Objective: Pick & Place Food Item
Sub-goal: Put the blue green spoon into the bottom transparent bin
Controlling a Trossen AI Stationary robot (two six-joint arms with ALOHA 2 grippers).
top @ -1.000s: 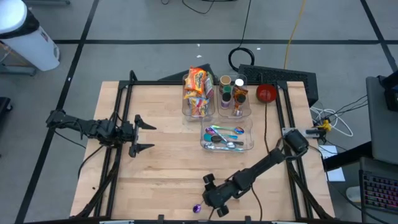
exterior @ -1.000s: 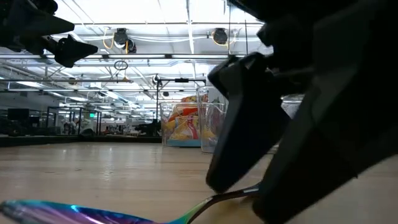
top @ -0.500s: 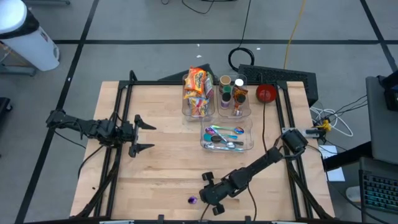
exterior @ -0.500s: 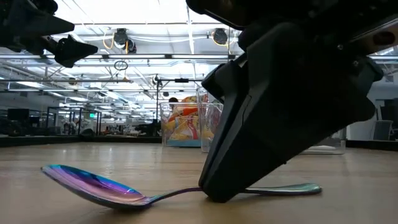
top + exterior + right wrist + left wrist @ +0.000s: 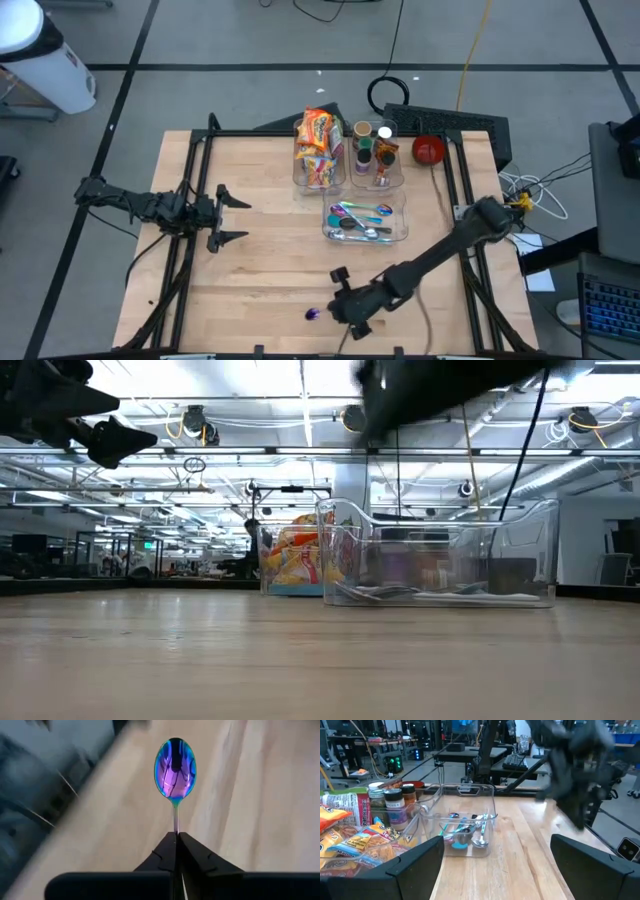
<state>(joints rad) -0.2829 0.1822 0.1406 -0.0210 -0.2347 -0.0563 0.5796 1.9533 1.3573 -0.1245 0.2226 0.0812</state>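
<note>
- High view: right tool (image 5: pixel 322 313) low near the front edge of the tabletop (image 5: pixel 250 250), about mid-width. Iridescent spoon (image 5: pixel 314 314) shows as a small purple bowl just at its tip. Left tool (image 5: pixel 232 213) waits over the left half, fingers spread wide, nothing between them. Toward the rear edge: clear bin of snack packets (image 5: pixel 318 148), clear bin of spice jars (image 5: pixel 375 153); in front of them a clear utensil tray (image 5: pixel 366 222) with more spoons. A red bowl (image 5: pixel 428 150) sits off the rear right corner.
- Low view: no spoon on the boards in front of the camera. Dark arm mass at upper frame only. Snack packets (image 5: pixel 296 560) and utensil tray (image 5: pixel 450 555) stand far across the tabletop. Left tool (image 5: pixel 110 440) hangs at upper left.
- Left wrist view: own fingers wide apart. Utensil tray (image 5: pixel 465 820) ahead, spice jars (image 5: pixel 395 800) and snack packets (image 5: pixel 355 845) beside it; right arm blurred beyond.
- Right wrist view: right tool (image 5: pixel 176 840) clamped tight on the thin handle of the spoon (image 5: pixel 175 769) not far behind the bowl, bowl sticking straight out ahead.
- Risk, my reading: the pinch is partway along the thin handle, which may let the spoon swivel or slip during a swing. Its outstretched bowl could clip the tray wall on approach. Also, the held thing is a utensil, not food.
</note>
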